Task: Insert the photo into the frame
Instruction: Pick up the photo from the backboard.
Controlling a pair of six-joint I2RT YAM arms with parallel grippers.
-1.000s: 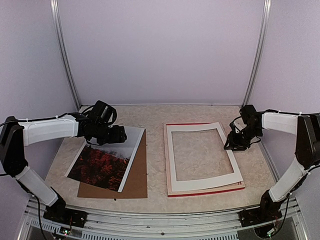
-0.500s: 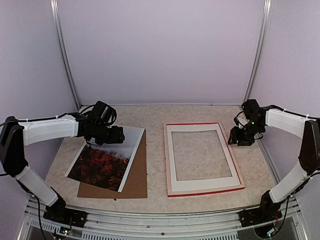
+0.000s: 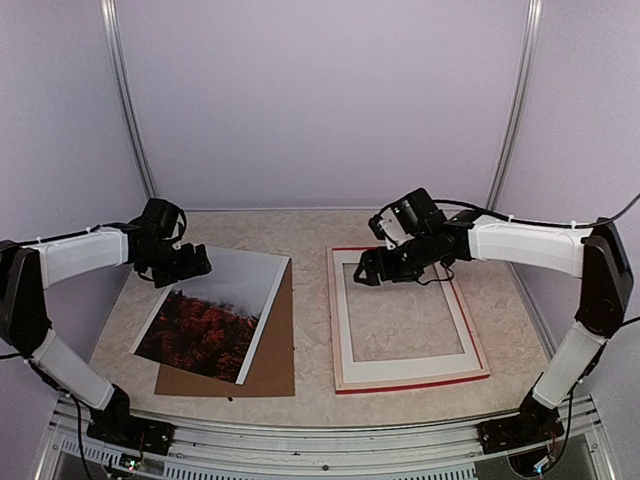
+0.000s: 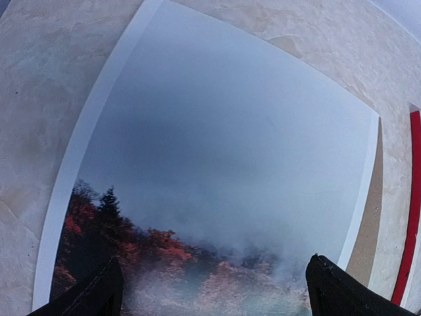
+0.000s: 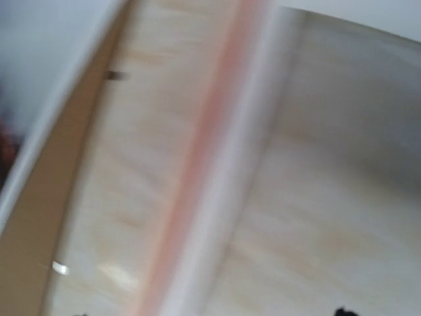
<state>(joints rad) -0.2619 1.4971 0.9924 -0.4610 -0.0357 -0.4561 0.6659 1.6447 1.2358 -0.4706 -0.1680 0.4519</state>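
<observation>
The photo (image 3: 214, 313) lies flat, apart from the red frame (image 3: 412, 383)

The photo (image 4: 223, 164) fills most of the view, lying on the pale marbled table (image 4: 39, 99); grey-white mist covers its upper and middle part; red-orange foliage and a dark conifer run along the bottom; a white border shows down its left and right sides; a sliver of brown board (image 4: 368, 230) shows just beside its right edge; further right lies a red strip of the frame (image 4: 411, 210); the left gripper (image 4: 214, 296) has its dark fingertips (image 4: 99, 296) at the bottom corners, spread wide over the foliage end.
</observation>
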